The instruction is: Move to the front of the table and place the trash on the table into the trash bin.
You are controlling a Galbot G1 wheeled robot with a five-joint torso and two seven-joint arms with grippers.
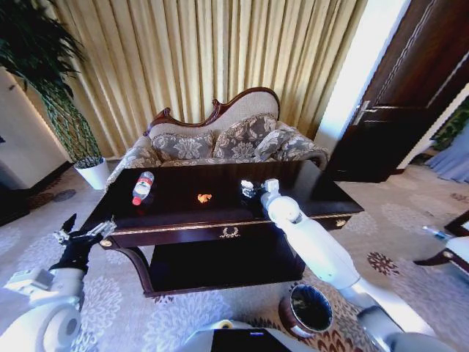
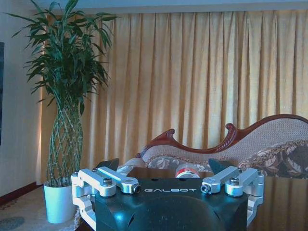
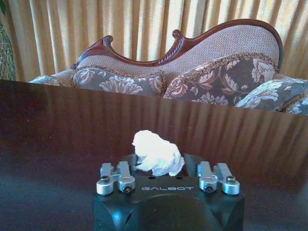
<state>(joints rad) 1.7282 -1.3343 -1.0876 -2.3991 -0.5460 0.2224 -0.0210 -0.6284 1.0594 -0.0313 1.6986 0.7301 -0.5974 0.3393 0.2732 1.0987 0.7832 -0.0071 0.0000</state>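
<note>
The right gripper [image 3: 159, 166], centre frame, is closing its jaws around the small white paper wad [image 3: 158, 153] on the dark glossy wooden surface [image 1: 308, 192]. The left gripper [image 1: 82, 235] waits lower left, jaws spread and empty. The clear red-capped plastic bottle [image 1: 142, 188] and tiny orange scrap [image 1: 204, 198] remain; the dark cylindrical trash bin [image 1: 308, 310] at bottom has seemingly received nothing.

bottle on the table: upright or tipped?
Tipped. The bottle lies on its side on the table, at its left end, red cap toward the front edge, clear of both grippers.

Table [image 1: 308, 192]: dark glossy, gold trim. Bottle [image 1: 142, 188] lying near left edge; orange scrap [image 1: 204, 198] mid-top; white wad [image 3: 157, 153] right of centre. Bin [image 1: 311, 309] on floor, front-right.
</note>
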